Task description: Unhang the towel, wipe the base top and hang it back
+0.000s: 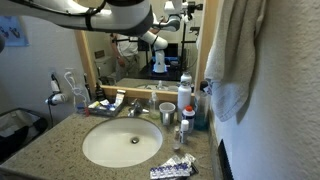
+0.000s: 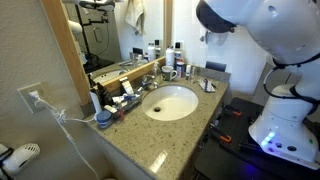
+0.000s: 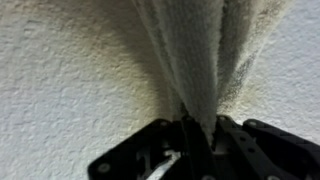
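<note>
Wrist view: claw [image 3: 197, 148] enters from the bottom edge, its black fingers [image 3: 232, 140] drawn close together and clamped on a narrow vertical pleat of the towel [image 3: 195, 60], which rises from the pinch against a rough pale wall [image 3: 70, 70]. In an exterior view the towel [image 1: 232, 60] hangs limp at the right edge, above the end of the speckled countertop [image 1: 45, 150]. White oval sink [image 1: 122, 143] sits in the counter's middle. Bottles [image 1: 185, 95] stand behind it and a flat packet [image 1: 172, 168] lies at the front edge. Their labels are too small to read.
</note>
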